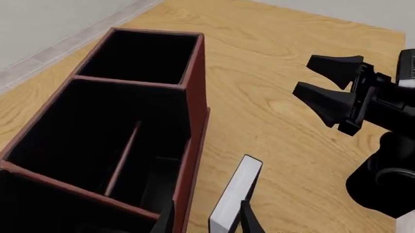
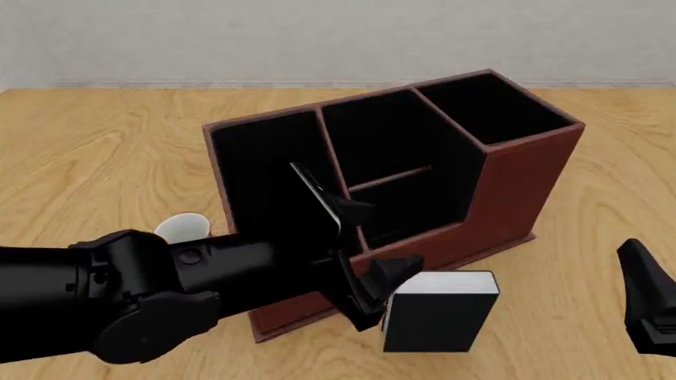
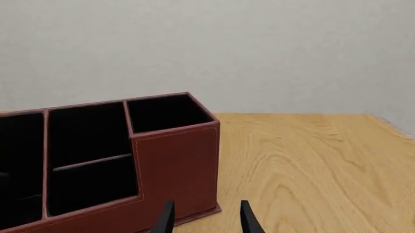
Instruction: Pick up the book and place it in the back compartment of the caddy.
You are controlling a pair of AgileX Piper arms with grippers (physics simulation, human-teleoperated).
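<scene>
The book (image 2: 438, 310) stands upright on the table just in front of the caddy (image 2: 518, 182), black cover toward the front camera, white pages (image 1: 237, 191) up. My left gripper (image 2: 372, 241) is open; its lower finger (image 2: 397, 273) sits at the book's top left corner and its upper finger hangs over the caddy's front cells. The back compartment (image 2: 370, 138) lies behind a low divider in the middle section (image 1: 71, 131). My right gripper (image 2: 647, 297) hovers open to the right of the book, holding nothing (image 1: 327, 87).
A tall square cell (image 2: 491, 107) forms the caddy's right end and a long cell (image 2: 264, 166) its left end. A pale rounded object (image 2: 182, 228) peeks out behind my left arm. Bare wooden table (image 2: 591, 261) extends right of the caddy; a grey wall stands behind.
</scene>
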